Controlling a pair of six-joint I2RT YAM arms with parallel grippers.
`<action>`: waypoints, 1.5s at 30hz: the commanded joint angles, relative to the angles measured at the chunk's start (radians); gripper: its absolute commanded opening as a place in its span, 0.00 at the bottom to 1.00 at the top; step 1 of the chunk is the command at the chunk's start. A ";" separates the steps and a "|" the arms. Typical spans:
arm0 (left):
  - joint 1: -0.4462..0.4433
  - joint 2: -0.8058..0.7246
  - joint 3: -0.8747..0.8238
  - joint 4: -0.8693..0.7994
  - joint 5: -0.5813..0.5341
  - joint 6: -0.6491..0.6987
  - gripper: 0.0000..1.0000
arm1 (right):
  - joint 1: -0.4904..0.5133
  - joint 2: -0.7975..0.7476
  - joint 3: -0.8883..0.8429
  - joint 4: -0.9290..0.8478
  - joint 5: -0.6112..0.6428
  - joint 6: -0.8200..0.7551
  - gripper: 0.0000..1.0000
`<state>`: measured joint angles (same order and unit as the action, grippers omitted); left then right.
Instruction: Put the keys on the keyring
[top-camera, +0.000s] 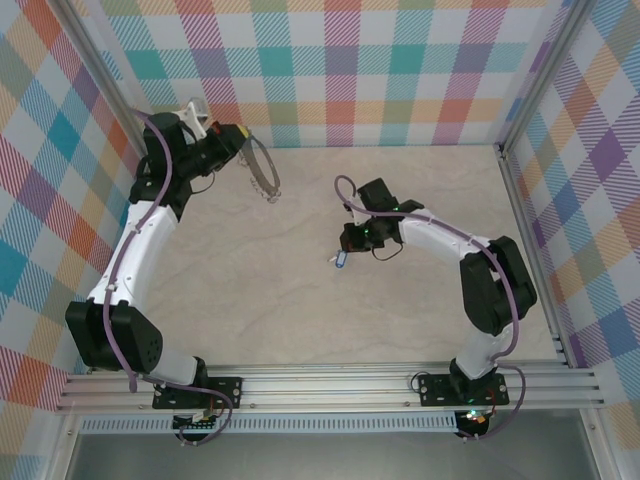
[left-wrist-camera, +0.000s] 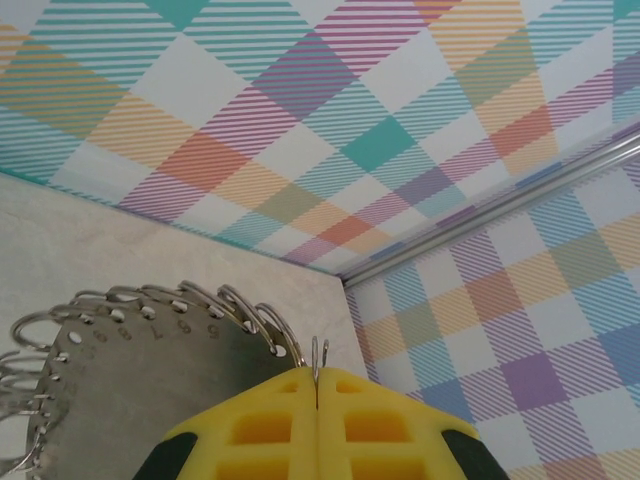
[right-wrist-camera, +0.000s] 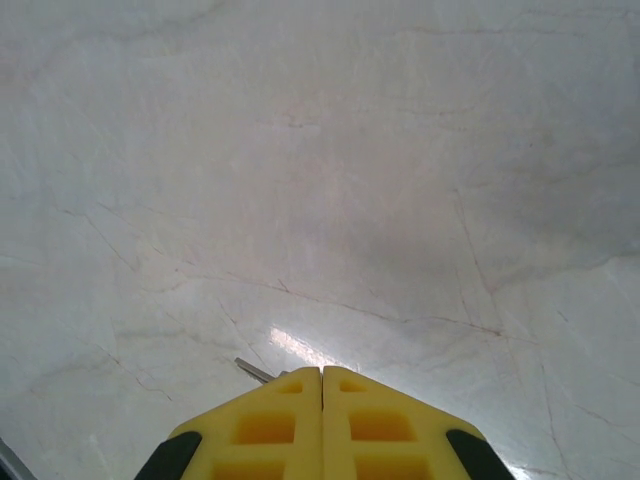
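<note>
The keyring (top-camera: 262, 170) sits in the left claw (top-camera: 238, 137) near the worktop's (top-camera: 300, 320) far-left corner. The key (top-camera: 342, 260) sits in the right claw (top-camera: 347, 250) near the middle, well apart.

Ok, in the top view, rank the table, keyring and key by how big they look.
1. table: largest by far.
2. keyring: a wide loop. It may be lifted nearer the camera, which would flatter it, but its rank holds either way.
3. key: a tiny blue speck.

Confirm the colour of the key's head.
Blue. The key shows best in the top external view.
</note>
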<state>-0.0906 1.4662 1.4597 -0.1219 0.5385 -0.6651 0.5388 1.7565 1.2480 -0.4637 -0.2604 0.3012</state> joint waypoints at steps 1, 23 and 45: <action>-0.013 0.014 0.045 0.045 0.018 0.004 0.00 | -0.007 -0.007 -0.028 0.014 -0.029 0.011 0.00; -0.037 0.038 0.058 0.038 0.005 0.005 0.00 | -0.006 0.075 -0.092 -0.047 0.066 0.028 0.43; -0.043 0.041 0.058 0.044 0.006 0.002 0.00 | -0.006 0.114 -0.027 -0.090 0.041 0.114 0.38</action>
<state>-0.1234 1.5120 1.4784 -0.1223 0.5381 -0.6651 0.5320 1.8385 1.1824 -0.5251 -0.2031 0.4294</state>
